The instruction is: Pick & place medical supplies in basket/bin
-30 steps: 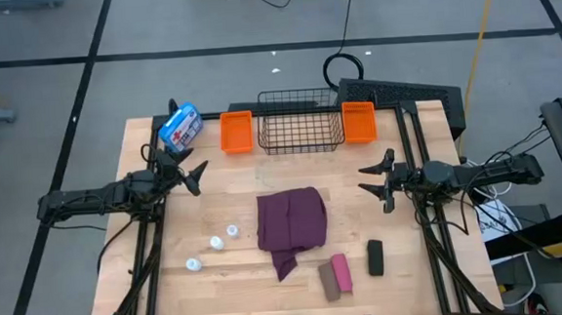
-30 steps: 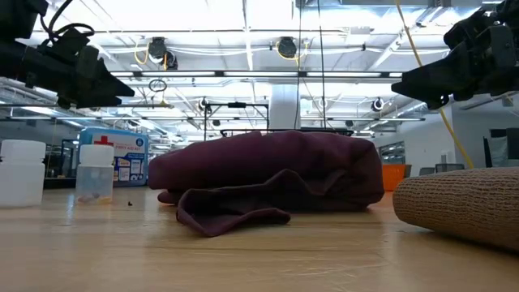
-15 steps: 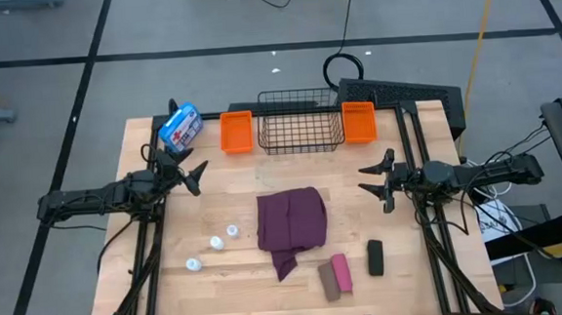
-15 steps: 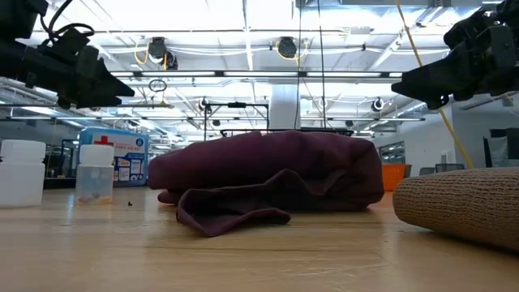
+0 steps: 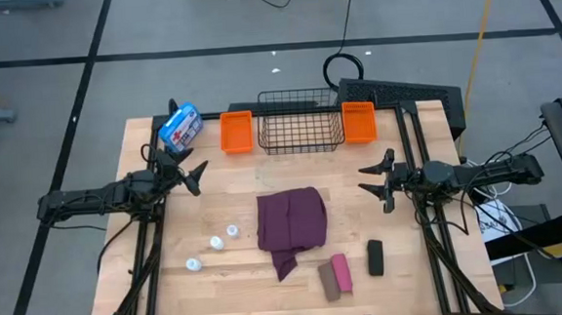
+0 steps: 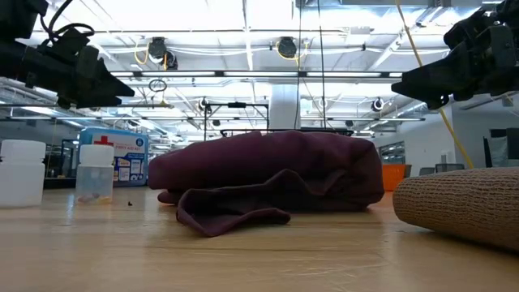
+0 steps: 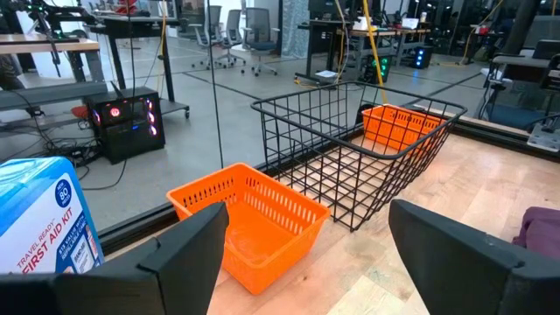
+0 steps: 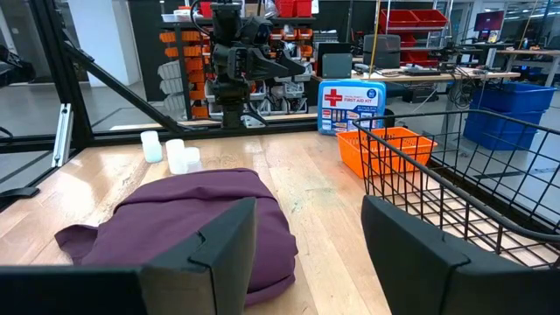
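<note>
None placed: black wire basket (image 5: 301,120) holds nothing.
Left: maroon folded cloth (image 5: 291,222) on wooden counter (image 5: 234,190).
End effectors: left end effector (image 5: 190,173), right end effector (image 5: 377,182) released.

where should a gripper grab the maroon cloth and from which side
Likely best at the thick bunched middle of the maroon cloth, coming straight down from above. It lies as a soft mound on the table, so there is no edge to slide under; pinching a raised fold gives the fingers bulk to close on. The right gripper, part open, sits nearer than the left gripper.
</note>
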Available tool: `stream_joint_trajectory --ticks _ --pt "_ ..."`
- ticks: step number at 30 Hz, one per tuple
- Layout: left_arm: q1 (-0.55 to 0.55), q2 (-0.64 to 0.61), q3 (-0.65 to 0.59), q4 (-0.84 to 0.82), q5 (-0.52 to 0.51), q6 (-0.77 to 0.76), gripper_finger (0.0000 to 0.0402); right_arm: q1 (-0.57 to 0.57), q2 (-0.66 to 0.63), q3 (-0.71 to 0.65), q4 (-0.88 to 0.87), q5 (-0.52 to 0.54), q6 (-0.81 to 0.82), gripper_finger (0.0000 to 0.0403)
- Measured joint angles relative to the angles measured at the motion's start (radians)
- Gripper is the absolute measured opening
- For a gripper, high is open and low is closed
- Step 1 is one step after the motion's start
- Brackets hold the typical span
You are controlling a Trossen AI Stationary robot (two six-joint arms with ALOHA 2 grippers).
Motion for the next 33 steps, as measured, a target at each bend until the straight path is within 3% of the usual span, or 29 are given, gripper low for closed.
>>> stream_joint_trajectory --ticks 25,33 --pt "0.0 0.0 0.0 0.0 0.0 0.0 0.0324 0.0 0.0 0.0 0.007 -0.001 0.015 0.0196" --pt "0.0 0.0 0.0 0.0 0.0 0.0 0.0324 0.001 0.0 0.0 0.015 -0.129 0.69 0.0197"
